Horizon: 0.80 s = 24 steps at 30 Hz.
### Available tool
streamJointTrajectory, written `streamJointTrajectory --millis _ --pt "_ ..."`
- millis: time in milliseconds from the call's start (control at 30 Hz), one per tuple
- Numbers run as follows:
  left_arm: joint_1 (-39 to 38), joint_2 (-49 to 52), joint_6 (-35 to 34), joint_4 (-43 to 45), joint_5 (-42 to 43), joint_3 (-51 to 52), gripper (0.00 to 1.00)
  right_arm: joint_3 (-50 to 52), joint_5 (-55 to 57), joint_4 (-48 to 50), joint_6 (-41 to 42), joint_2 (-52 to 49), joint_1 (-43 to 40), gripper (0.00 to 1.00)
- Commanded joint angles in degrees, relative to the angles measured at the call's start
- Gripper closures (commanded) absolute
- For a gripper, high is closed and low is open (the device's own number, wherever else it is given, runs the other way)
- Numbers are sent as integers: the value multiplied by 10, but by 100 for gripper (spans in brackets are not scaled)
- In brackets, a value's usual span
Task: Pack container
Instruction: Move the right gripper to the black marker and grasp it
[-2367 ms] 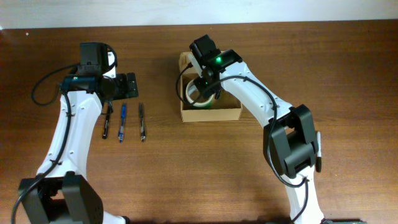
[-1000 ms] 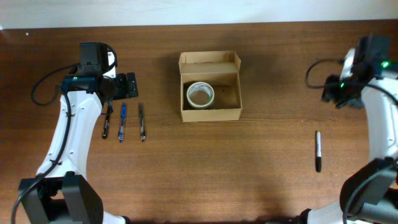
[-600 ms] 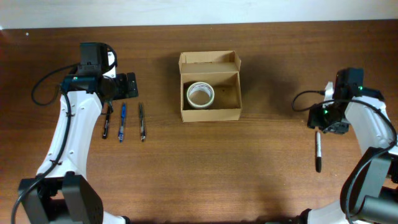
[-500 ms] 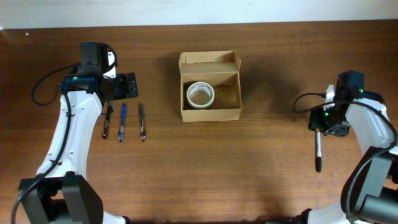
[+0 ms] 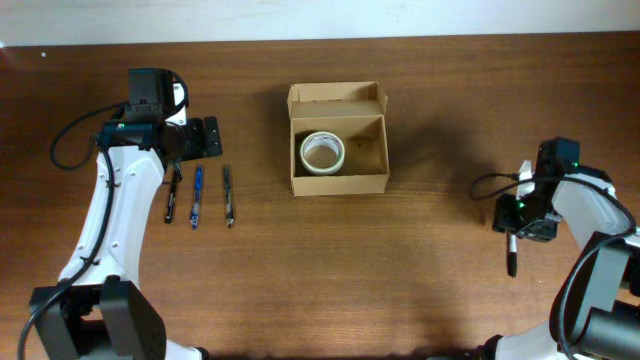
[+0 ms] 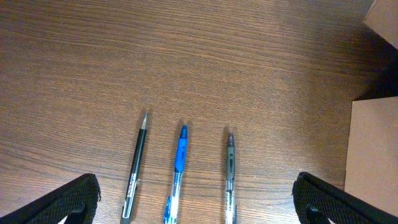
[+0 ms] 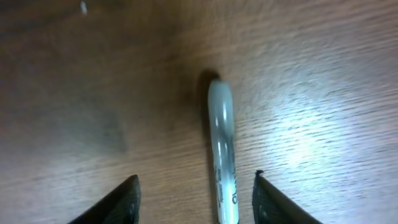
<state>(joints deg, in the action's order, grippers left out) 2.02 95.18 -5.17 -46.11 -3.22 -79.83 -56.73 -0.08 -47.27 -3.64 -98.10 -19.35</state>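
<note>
The container (image 5: pixel 338 180) is a small tan cardboard box at the table's middle, flap lid open at the back. A white tape roll (image 5: pixel 322 153) lies inside at its left. Three pens lie left of it: a black one (image 5: pixel 171 195), a blue one (image 5: pixel 197 195) and a grey one (image 5: pixel 228 195); they also show in the left wrist view (image 6: pixel 180 155). My left gripper (image 6: pixel 193 199) is open above them. A grey marker (image 5: pixel 512 255) lies at the right. My right gripper (image 7: pixel 194 199) is open low over the marker (image 7: pixel 222 149), one finger on each side of it.
The box's corner (image 6: pixel 373 155) shows at the right edge of the left wrist view. Cables loop from both arms. The rest is bare brown wooden table (image 5: pixel 380 280).
My right arm left the box, swung to the far right and came down over the marker. The tape roll stays in the box. The left arm has not moved.
</note>
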Motion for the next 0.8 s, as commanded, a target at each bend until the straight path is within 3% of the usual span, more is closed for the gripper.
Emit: streamJointTrajectory --millis 0,67,300,467,767 --pt "1 4 9 0 4 -9 1 28 9 11 -6 2 -2 49" --pt "1 4 9 0 4 -9 1 36 14 17 -4 2 -2 49" --pt "1 4 10 0 4 -9 1 49 37 28 12 1 -2 67" --pt "1 4 9 0 4 -9 1 50 37 34 12 1 -2 94" --pt "1 4 9 0 4 -9 1 19 -82 46 11 1 -1 96"
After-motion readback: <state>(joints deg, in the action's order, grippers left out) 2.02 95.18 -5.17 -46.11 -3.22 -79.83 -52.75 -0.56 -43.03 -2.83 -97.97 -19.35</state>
